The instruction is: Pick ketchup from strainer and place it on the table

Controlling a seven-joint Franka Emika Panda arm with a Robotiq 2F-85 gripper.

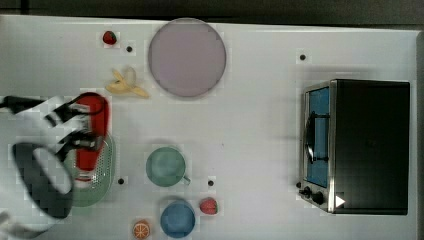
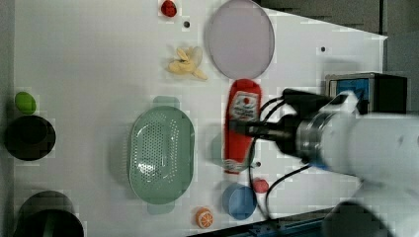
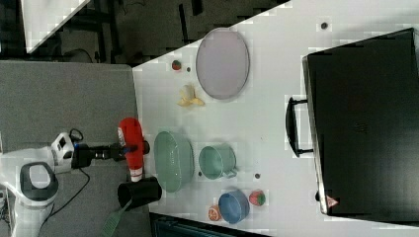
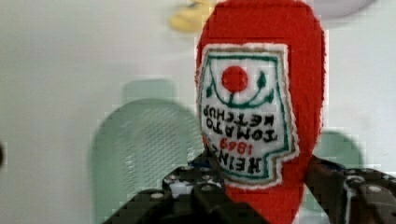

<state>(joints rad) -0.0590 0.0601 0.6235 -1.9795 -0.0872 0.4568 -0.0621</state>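
My jaws (image 4: 261, 186) are clamped across the waist of the red squeeze bottle of ketchup with the white cap and white label (image 2: 241, 123), one finger on each side of it. The bottle is lifted clear of the pale green oval plastic strainer with the perforated bottom (image 2: 160, 154) and hangs in the air above the white bench (image 1: 260, 130), lying level with its cap pointing toward the top view's bottom edge. In the wrist view the label faces the camera, and the strainer sits empty and blurred behind the bottle.

In the top view the strainer rests near the bench's left edge, partly under my arm. A round green cup (image 1: 166, 166) stands beside it toward the top view's right, and a blue bowl (image 1: 177, 218), an orange slice (image 1: 141, 229) and a red strawberry (image 1: 209, 205) lie near the bottom edge. A peeled banana (image 1: 126, 83), a second strawberry (image 1: 109, 37) and a grey-lilac round plate (image 1: 187, 57) sit toward the top edge. A black toaster oven (image 1: 362, 146) occupies the top view's right end.
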